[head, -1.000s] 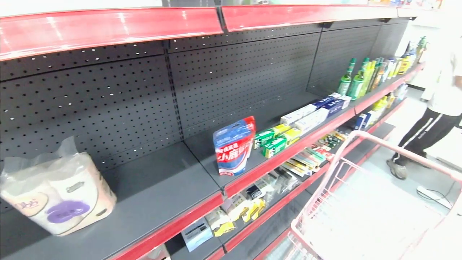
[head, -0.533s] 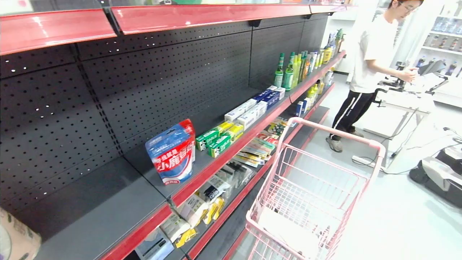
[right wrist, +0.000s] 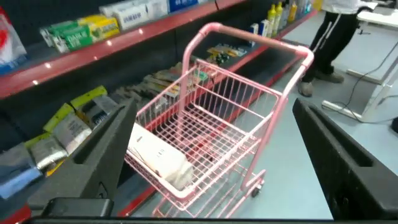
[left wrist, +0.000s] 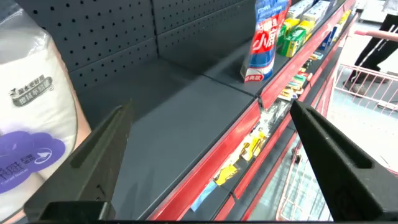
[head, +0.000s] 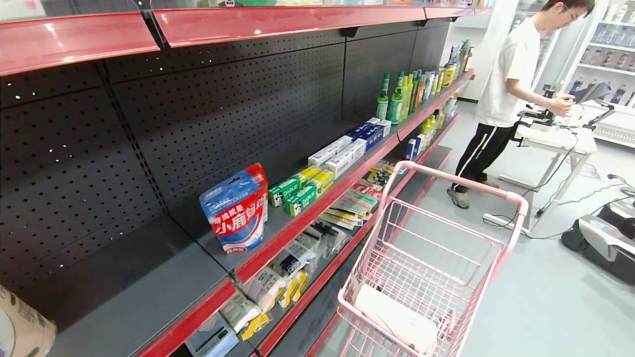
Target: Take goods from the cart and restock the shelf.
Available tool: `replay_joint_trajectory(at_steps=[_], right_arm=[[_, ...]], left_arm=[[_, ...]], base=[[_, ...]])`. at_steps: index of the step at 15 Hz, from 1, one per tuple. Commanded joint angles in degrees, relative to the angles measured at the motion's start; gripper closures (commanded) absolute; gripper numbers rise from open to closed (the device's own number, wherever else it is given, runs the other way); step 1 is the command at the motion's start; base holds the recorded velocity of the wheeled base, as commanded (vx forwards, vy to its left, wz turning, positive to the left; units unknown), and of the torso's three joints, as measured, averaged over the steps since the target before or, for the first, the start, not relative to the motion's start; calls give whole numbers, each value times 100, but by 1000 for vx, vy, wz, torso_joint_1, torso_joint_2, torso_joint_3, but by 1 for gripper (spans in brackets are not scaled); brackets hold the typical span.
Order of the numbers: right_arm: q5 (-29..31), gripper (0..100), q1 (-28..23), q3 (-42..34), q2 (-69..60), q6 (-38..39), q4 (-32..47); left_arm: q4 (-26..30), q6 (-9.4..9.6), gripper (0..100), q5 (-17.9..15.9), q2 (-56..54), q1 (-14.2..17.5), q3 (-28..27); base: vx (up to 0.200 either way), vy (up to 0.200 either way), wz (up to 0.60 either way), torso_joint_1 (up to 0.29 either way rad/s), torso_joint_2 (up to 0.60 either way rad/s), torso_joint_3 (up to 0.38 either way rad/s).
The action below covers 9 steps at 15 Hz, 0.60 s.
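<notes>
Cart (right wrist: pixel 205 118) — right gripper (right wrist: pixel 212 107) points towards it, fingers (right wrist: pixel 99 155) spread wide.

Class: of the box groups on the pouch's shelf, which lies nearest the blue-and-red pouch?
The green-and-yellow boxes, right beside the pouch; the white boxes and the blue boxes lie farther along the shelf.

Left of the pouch (head: pixel 234 208) (head view), the shelf board (head: pixel 139 297) lies bare as far as the tissue pack (head: pixel 20 329). Green boxes (head: pixel 297 191) stand near the pouch's right. The cart (head: pixel 461 181) stands further right, open-topped.
</notes>
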<state>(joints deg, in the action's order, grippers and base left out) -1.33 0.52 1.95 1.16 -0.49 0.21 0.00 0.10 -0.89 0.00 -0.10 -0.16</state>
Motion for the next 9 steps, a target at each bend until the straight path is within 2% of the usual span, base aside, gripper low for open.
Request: replay_joint_trajectory(at_steps=[1, 2, 3, 4, 5, 6, 7, 9], right_arm=[[-8, 0, 18, 2793, 2829, 1314, -12], [10, 0, 18, 3707, 3655, 1429, 32], [10, 0, 18, 4032, 4094, 1068, 32], [27, 0, 9, 4085, 4244, 708, 41], [528, 0, -237, 3989, 4604, -189, 76], [1100, 0, -386, 3839, 4841, -725, 111], [1416, 0, -316, 3742, 5061, -1234, 120], [1399, 0, -158, 3786, 5782, -1454, 120]], left_arm=[[0, -1, 0, 1, 9, 1, -2], [0, -1, 0, 1, 9, 1, -2], [0, 8, 0, -8, 9, 1, -2], [0, 8, 0, -8, 0, 1, -2], [0, -10, 0, -8, 0, 1, 7], [0, -10, 0, -8, 9, 1, 7], [0, -10, 0, -8, 9, 1, 7], [0, -10, 0, -8, 9, 1, 7]], base=[[0, 0, 0, 0, 0, 0], [0, 0, 0, 0, 0, 0], [0, 0, 0, 0, 0, 0], [0, 0, 0, 0, 0, 0], [0, 0, 0, 0, 0, 0], [0, 0, 0, 0, 0, 0], [0, 0, 0, 0, 0, 0], [0, 0, 0, 0, 0, 0]])
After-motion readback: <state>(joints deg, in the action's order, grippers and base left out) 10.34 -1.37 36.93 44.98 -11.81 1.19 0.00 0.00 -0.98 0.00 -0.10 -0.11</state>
